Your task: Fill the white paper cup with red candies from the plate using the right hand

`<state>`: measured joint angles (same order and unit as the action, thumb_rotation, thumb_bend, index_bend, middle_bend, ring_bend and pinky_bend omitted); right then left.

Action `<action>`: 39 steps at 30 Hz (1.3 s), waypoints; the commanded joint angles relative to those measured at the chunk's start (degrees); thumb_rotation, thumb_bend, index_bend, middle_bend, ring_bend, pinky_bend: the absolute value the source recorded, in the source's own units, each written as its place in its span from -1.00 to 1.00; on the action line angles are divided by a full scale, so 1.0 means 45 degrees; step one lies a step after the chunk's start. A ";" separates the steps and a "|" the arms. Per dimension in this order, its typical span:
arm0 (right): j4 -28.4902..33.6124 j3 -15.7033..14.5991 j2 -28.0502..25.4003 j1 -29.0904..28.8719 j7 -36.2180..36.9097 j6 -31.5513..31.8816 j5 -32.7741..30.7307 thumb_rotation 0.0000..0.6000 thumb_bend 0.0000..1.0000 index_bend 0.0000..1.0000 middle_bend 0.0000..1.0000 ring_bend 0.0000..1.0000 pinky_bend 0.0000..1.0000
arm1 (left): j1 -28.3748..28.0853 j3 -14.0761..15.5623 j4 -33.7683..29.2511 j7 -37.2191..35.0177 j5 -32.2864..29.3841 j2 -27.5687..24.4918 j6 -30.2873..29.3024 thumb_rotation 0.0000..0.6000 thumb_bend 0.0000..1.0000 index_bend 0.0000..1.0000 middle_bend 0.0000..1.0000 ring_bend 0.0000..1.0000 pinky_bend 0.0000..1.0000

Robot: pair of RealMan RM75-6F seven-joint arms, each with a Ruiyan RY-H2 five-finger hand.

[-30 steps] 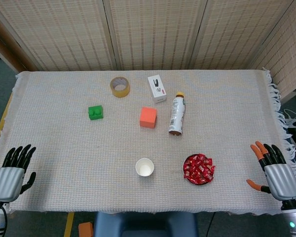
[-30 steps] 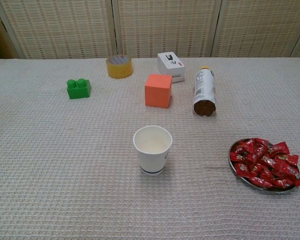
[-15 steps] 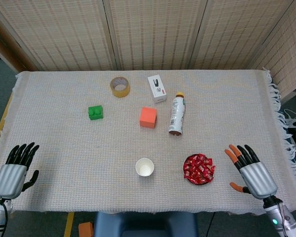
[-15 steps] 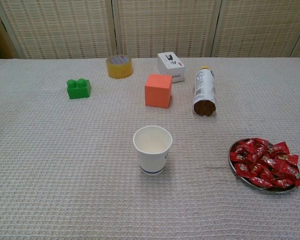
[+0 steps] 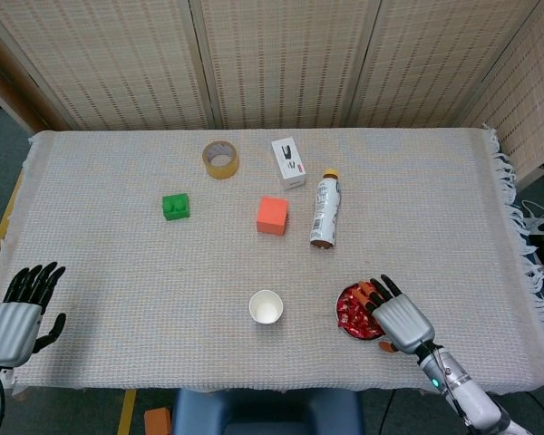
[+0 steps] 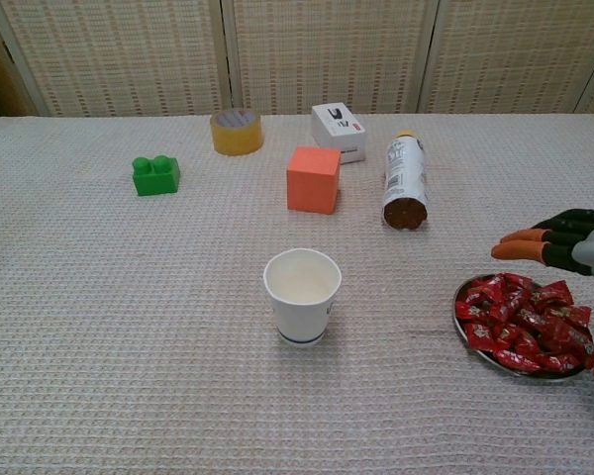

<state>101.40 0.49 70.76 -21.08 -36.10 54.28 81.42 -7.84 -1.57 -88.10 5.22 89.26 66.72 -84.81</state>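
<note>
The cup (image 6: 302,295) stands left of the plate (image 6: 462,321), the bottle (image 6: 405,181) apparently lying behind.

1. Between the white paper cup (image 6: 302,295) and the plate (image 6: 462,319) of red candies (image 6: 528,322) near the table's front edge lies bare cloth, nothing in the way
2. The right hand (image 5: 398,314) hovers over the plate, fingers spread
3. Farther back, a lying bottle (image 6: 404,180) and an orange cube (image 6: 313,179) stand well apart from the cup
</note>
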 commanded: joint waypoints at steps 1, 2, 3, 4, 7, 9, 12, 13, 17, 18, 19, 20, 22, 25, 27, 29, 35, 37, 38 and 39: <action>-0.0386 0.0075 0.0428 -0.0242 -0.0064 -0.0163 -0.0317 0.73 -0.87 -0.86 -0.80 -0.87 -0.86 | 0.0009 0.0009 -0.0001 -0.0033 0.0020 -0.0013 -0.0020 1.00 -0.13 -1.00 -1.00 -1.00 -0.87; -0.0503 0.0096 0.0540 -0.0300 -0.0017 -0.0184 -0.0369 0.73 -0.87 -0.85 -0.77 -0.84 -0.84 | 0.0013 0.0014 -0.0002 -0.0046 0.0025 -0.0018 -0.0027 1.00 -0.13 -1.00 -1.00 -1.00 -0.87; -0.0608 0.0117 0.0640 -0.0352 0.0035 -0.0201 -0.0427 0.74 -0.87 -0.82 -0.74 -0.81 -0.80 | 0.0015 0.0015 -0.0002 -0.0057 0.0028 -0.0020 -0.0032 1.00 -0.13 -1.00 -1.00 -1.00 -0.87; -0.0742 0.0134 0.0763 -0.0420 0.0088 -0.0245 -0.0533 0.74 -0.86 -0.80 -0.72 -0.79 -0.79 | 0.0014 0.0016 -0.0002 -0.0062 0.0035 -0.0023 -0.0038 1.00 -0.13 -1.00 -1.00 -1.00 -0.87; -0.0924 0.0157 0.0959 -0.0577 0.0146 -0.0320 -0.0757 0.76 -0.84 -0.78 -0.69 -0.78 -0.78 | 0.0022 0.0032 0.0000 -0.0132 0.0067 -0.0046 -0.0061 1.00 -0.13 -1.00 -1.00 -1.00 -0.87; -0.0969 0.0136 0.1022 -0.0676 0.0123 -0.0390 -0.0927 0.77 -0.82 -0.77 -0.69 -0.78 -0.78 | 0.0020 0.0033 0.0007 -0.0185 0.0075 -0.0063 -0.0066 1.00 -0.13 -1.00 -1.00 -1.00 -0.87; -0.1015 0.0074 0.1102 -0.0810 -0.0080 -0.0527 -0.1235 0.77 -0.81 -0.77 -0.69 -0.78 -0.78 | 0.0006 0.0041 0.0006 -0.0242 0.0064 -0.0086 -0.0024 1.00 -0.13 -1.00 -1.00 -1.00 -0.87; -0.1042 0.0048 0.1159 -0.0871 -0.0182 -0.0577 -0.1367 0.78 -0.81 -0.76 -0.69 -0.78 -0.78 | -0.0002 0.0041 0.0010 -0.0257 0.0054 -0.0093 -0.0002 1.00 -0.13 -1.00 -1.00 -1.00 -0.87; -0.1094 -0.0045 0.1328 -0.1033 -0.0466 -0.0629 -0.1694 0.84 -0.78 -0.70 -0.66 -0.77 -0.78 | -0.0027 0.0054 0.0016 -0.0291 0.0064 -0.0106 0.0045 1.00 -0.14 -1.00 -1.00 -1.00 -0.87; -0.1099 -0.0065 0.1359 -0.1056 -0.0516 -0.0596 -0.1724 0.89 -0.77 -0.68 -0.65 -0.77 -0.77 | -0.0029 0.0058 0.0020 -0.0294 0.0065 -0.0106 0.0049 1.00 -0.13 -1.00 -1.00 -1.00 -0.87; -0.1113 -0.0100 0.1395 -0.1079 -0.0590 -0.0546 -0.1761 0.94 -0.76 -0.66 -0.64 -0.76 -0.76 | -0.0031 0.0062 0.0020 -0.0308 0.0063 -0.0110 0.0059 1.00 -0.13 -1.00 -1.00 -1.00 -0.87; -0.1126 -0.0123 0.1419 -0.1097 -0.0639 -0.0516 -0.1801 0.96 -0.75 -0.65 -0.63 -0.76 -0.75 | -0.0038 0.0062 0.0019 -0.0314 0.0057 -0.0112 0.0074 1.00 -0.13 -1.00 -1.00 -1.00 -0.87; -0.1163 -0.0184 0.1475 -0.1146 -0.0759 -0.0482 -0.1911 1.00 -0.73 -0.60 -0.60 -0.74 -0.73 | -0.0044 0.0056 0.0012 -0.0344 0.0033 -0.0121 0.0094 1.00 -0.13 -1.00 -1.00 -1.00 -0.87; -0.1225 -0.0263 0.1549 -0.1210 -0.0949 -0.0406 -0.2055 1.00 -0.71 -0.54 -0.57 -0.73 -0.72 | -0.0049 0.0044 0.0019 -0.0408 0.0029 -0.0130 0.0082 1.00 -0.14 -1.00 -1.00 -1.00 -0.87; -0.1260 -0.0301 0.1599 -0.1230 -0.1054 -0.0315 -0.2124 1.00 -0.69 -0.50 -0.55 -0.73 -0.70 | -0.0044 0.0042 0.0030 -0.0430 0.0046 -0.0133 0.0051 1.00 -0.14 -1.00 -1.00 -1.00 -0.87; -0.1308 -0.0359 0.1654 -0.1239 -0.1190 -0.0194 -0.2182 1.00 -0.69 -0.49 -0.55 -0.72 -0.68 | -0.0038 0.0044 0.0042 -0.0449 0.0049 -0.0134 0.0037 1.00 -0.14 -1.00 -1.00 -1.00 -0.87; -0.1476 -0.0562 0.1802 -0.1275 -0.1566 0.0046 -0.2297 1.00 -0.68 -0.49 -0.54 -0.72 -0.65 | -0.0051 0.0055 0.0047 -0.0483 0.0033 -0.0148 0.0081 1.00 -0.14 -1.00 -1.00 -1.00 -0.87; -0.1523 -0.0592 0.1864 -0.1294 -0.1594 0.0130 -0.2286 1.00 -0.68 -0.47 -0.53 -0.71 -0.62 | -0.0060 0.0058 0.0033 -0.0488 0.0027 -0.0159 0.0101 1.00 -0.14 -1.00 -1.00 -1.00 -0.86; -0.1540 -0.0601 0.1893 -0.1302 -0.1600 0.0170 -0.2268 1.00 -0.68 -0.47 -0.52 -0.70 -0.61 | -0.0061 0.0057 0.0029 -0.0492 0.0023 -0.0166 0.0105 1.00 -0.14 -1.00 -1.00 -1.00 -0.86; -0.1562 -0.0612 0.1925 -0.1311 -0.1603 0.0213 -0.2236 1.00 -0.68 -0.45 -0.51 -0.70 -0.59 | -0.0063 0.0058 0.0028 -0.0497 0.0021 -0.0171 0.0110 1.00 -0.13 -1.00 -1.00 -1.00 -0.86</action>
<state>94.43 -2.22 79.35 -26.95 -43.29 55.16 71.29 -8.12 -1.31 -88.00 2.98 89.35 65.94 -84.31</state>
